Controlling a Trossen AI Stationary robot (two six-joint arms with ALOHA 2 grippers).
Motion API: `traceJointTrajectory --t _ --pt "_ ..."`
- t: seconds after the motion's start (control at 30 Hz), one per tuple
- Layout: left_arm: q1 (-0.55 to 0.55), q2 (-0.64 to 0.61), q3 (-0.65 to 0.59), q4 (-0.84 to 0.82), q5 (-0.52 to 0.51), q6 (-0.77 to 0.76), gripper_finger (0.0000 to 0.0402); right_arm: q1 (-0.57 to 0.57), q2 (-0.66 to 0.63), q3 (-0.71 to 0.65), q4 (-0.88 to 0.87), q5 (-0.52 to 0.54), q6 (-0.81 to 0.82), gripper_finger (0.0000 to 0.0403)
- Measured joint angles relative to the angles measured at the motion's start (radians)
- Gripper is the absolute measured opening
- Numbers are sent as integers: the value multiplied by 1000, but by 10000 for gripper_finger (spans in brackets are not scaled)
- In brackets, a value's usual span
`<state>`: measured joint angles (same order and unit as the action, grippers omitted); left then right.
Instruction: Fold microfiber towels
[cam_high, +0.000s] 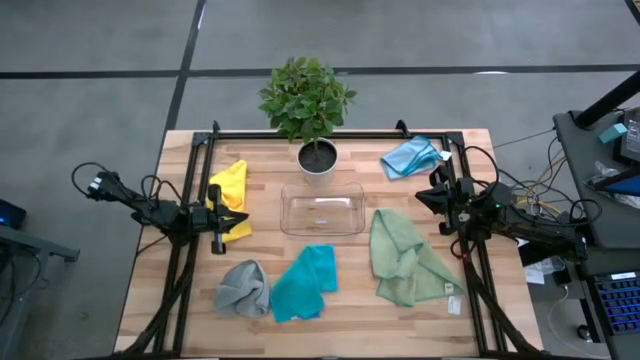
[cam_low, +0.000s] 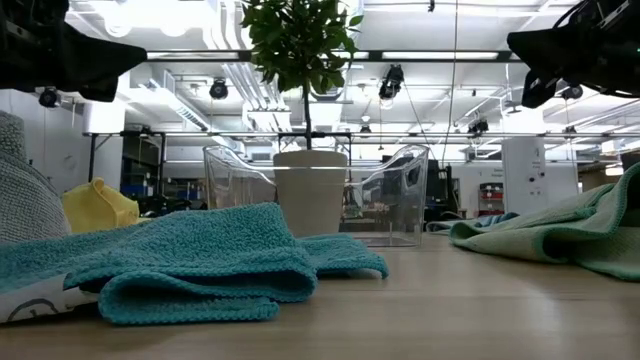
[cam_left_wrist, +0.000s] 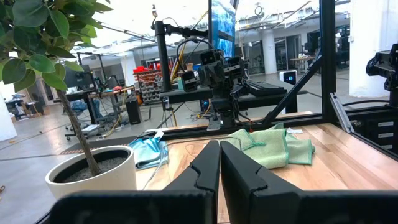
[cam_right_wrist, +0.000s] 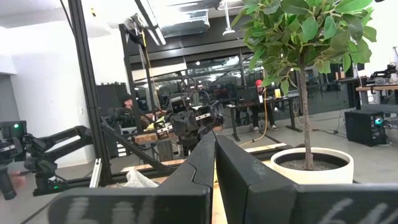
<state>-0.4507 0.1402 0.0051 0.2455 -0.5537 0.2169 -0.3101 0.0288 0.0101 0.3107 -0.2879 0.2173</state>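
Five microfiber towels lie crumpled on the wooden table: yellow (cam_high: 230, 198) at the left, light blue (cam_high: 412, 156) at the far right, sage green (cam_high: 405, 257) at the right, teal (cam_high: 305, 283) and grey (cam_high: 243, 287) near the front. My left gripper (cam_high: 232, 217) hangs shut above the yellow towel, pointing level toward the table's right; its fingers (cam_left_wrist: 208, 163) are closed with nothing between them. My right gripper (cam_high: 437, 196) hangs shut at the right side, between the light blue and the green towel, its fingers (cam_right_wrist: 205, 155) closed on nothing.
A clear plastic tray (cam_high: 322, 228) stands at the table's middle, with a potted plant (cam_high: 312, 110) just behind it. A black metal frame (cam_high: 330, 134) runs along the far edge and both sides. Bare wood lies along the front edge.
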Motion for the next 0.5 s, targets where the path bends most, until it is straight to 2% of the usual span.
traceJointTrajectory --t 0.2,0.23,0.33,0.4,0.5 --pt "0 0 0 40 0 4 0 0 0 0 0 0 -7 9" --pt "0 0 0 64 0 -21 0 1 0 0 0 -2 57 9" --pt "0 0 0 137 0 -190 0 4 0 0 0 4 386 9" --pt "0 0 0 193 0 -262 0 3 0 0 8 32 480 9" --pt "0 0 2 251 0 -286 0 2 0 0 9 67 516 9"
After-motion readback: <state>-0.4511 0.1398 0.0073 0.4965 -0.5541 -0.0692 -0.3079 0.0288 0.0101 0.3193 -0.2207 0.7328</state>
